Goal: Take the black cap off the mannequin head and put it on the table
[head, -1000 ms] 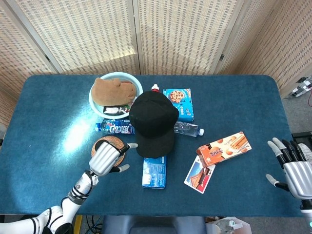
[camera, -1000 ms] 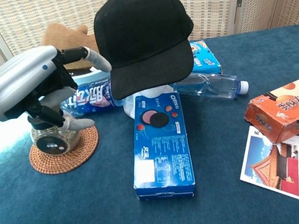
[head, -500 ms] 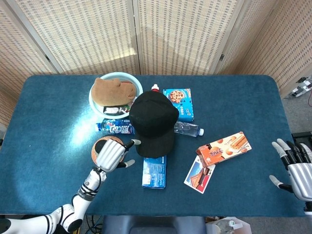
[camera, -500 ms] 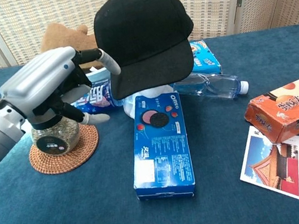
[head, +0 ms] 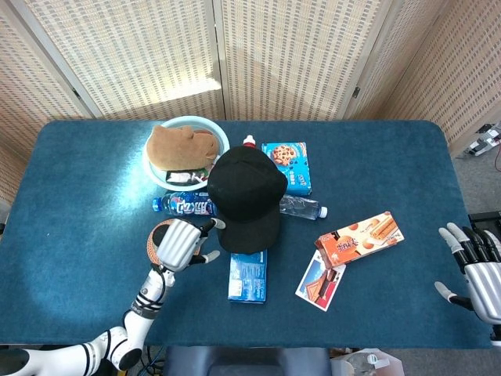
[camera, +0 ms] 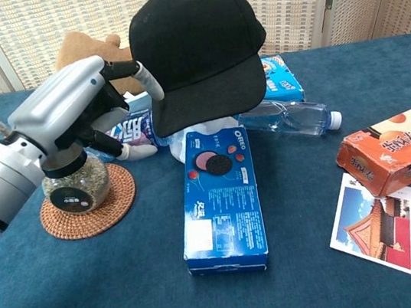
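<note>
The black cap sits on the white mannequin head, mostly hidden under it, mid-table with the brim toward me. My left hand hovers just left of the cap's brim, fingers apart, a fingertip close to the brim's edge; I cannot tell if it touches. It holds nothing. My right hand is at the far right edge of the head view, open and off the table, far from the cap.
Below the left hand stands a glass jar on a woven coaster. An Oreo box lies in front of the mannequin. A water bottle, orange wafer box, postcard, blue packet and bowl with a plush toy surround it.
My left hand has moved forward and to the right, from beside the jar up toward the cap's brim. My right hand has shifted only slightly toward the frame's right edge.
</note>
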You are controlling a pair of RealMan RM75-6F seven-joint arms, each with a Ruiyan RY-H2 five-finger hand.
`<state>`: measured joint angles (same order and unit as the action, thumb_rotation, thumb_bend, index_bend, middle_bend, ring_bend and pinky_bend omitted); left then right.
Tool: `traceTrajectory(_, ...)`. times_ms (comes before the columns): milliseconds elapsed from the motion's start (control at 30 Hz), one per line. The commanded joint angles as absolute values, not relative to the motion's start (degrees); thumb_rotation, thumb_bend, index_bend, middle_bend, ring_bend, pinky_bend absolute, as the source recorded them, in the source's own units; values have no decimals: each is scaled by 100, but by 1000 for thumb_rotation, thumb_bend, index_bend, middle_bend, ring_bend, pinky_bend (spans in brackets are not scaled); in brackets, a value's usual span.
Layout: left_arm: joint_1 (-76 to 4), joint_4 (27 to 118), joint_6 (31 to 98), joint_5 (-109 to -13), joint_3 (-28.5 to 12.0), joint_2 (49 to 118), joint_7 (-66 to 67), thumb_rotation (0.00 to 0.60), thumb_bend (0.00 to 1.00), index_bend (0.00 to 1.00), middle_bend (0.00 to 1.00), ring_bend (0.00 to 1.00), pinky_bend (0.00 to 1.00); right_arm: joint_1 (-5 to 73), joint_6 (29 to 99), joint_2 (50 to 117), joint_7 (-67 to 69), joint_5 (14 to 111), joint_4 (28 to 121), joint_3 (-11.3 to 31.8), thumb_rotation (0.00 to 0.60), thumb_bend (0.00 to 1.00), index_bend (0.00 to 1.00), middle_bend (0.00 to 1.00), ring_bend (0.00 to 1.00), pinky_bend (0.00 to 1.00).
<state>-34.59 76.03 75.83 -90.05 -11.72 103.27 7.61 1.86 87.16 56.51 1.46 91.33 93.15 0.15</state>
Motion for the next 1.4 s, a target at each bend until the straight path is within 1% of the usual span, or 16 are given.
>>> traceTrajectory(33,-3481,7616,7577,-8970,-1180,10362,764,600,42,417,1000,1000,1000,187,8707,5651,145,9132,9315,15,600,191,76,17,0,0)
traceTrajectory(433,-3587,7507,7572,-8717,-1303,10619,768,600,42,423,1000,1000,1000,164,8708,5654,190,9123,9272,9,600,191,76,17,0,0)
traceTrajectory(733,-3628,7385,7723,-8637,-1405,10785,642,600,44,468,1000,1000,1000,158,8689,5660,198,9111,9254,7,600,191,76,17,0,0)
traceTrajectory(867,-3651,7358,7764,-8611,-1443,10826,602,600,90,501,1000,1000,1000,168,8672,5657,188,9118,9261,7,600,192,76,17,0,0)
traceTrajectory(1100,-3665,7326,7778,-8528,-1482,10841,544,600,163,518,1000,1000,1000,175,8642,5662,181,9103,9265,9,600,191,76,17,0,0)
traceTrajectory(1400,-3721,7334,7830,-8297,-1769,10859,294,600,238,533,1000,1000,1000,170,8649,5651,159,9096,9284,17,600,191,76,17,0,0)
